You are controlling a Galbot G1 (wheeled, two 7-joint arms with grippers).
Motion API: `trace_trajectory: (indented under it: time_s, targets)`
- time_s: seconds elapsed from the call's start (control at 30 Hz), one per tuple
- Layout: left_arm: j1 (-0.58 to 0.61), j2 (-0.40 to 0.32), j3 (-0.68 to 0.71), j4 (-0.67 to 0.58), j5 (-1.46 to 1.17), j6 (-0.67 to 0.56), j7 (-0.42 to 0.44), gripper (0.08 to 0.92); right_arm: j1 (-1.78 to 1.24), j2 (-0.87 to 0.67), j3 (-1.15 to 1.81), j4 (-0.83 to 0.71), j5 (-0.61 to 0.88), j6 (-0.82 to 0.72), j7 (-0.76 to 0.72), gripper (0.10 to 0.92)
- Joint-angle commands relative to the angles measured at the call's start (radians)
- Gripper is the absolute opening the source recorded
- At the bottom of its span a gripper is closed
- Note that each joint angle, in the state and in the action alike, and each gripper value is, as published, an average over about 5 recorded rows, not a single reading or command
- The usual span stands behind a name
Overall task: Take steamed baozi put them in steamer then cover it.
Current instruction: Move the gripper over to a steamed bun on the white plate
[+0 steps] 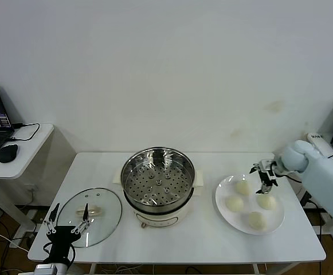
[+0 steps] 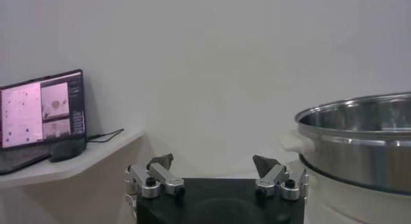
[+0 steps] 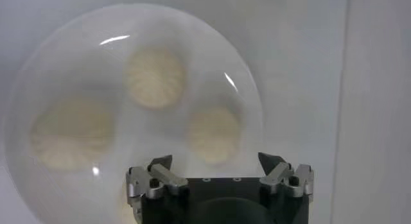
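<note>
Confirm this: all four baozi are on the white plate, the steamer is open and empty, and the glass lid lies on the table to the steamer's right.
One detail is wrong. In the head view the glass lid lies on the table left of the steamer, not right. The rest holds: four baozi sit on the white plate and the steamer is open and empty.

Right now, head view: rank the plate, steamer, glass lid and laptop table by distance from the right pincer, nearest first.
The right pincer is open, over the plate.
1. Plate, directly beneath it, at the table's right end.
2. Steamer, mid-table, to its left.
3. Glass lid, front left, by the left pincer.
4. Laptop table, far left, apart from the main table.
</note>
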Motion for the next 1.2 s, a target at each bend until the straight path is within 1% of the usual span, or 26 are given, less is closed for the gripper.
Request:
trace_trajectory:
  time_s: [0.03,0.63,0.73,1.07,1.2]
  targets:
    - [0.003,0.000,-0.005,0.000,0.000,-0.005,0.001,0.823,0.003,0.067,-0.009,-0.079,-0.046,0.011,0.013,0.823]
    - [0.004,0.002,-0.015,0.010,-0.002,-0.023,0.002,0.823,-0.014,0.138,0.026,-0.187,-0.114,0.020,0.037,0.820]
    - [0.005,0.003,-0.017,0.012,-0.002,-0.025,0.003,0.823,-0.016,0.145,0.027,-0.191,-0.118,0.019,0.035,0.793]
    - [0.004,-0.002,-0.016,0.016,-0.001,-0.028,0.002,0.823,-0.018,0.140,0.023,-0.184,-0.125,0.015,0.029,0.649]
    - [0.007,-0.001,-0.018,0.012,-0.002,-0.029,0.002,0.823,-0.013,0.135,0.019,-0.174,-0.119,0.012,0.027,0.604]
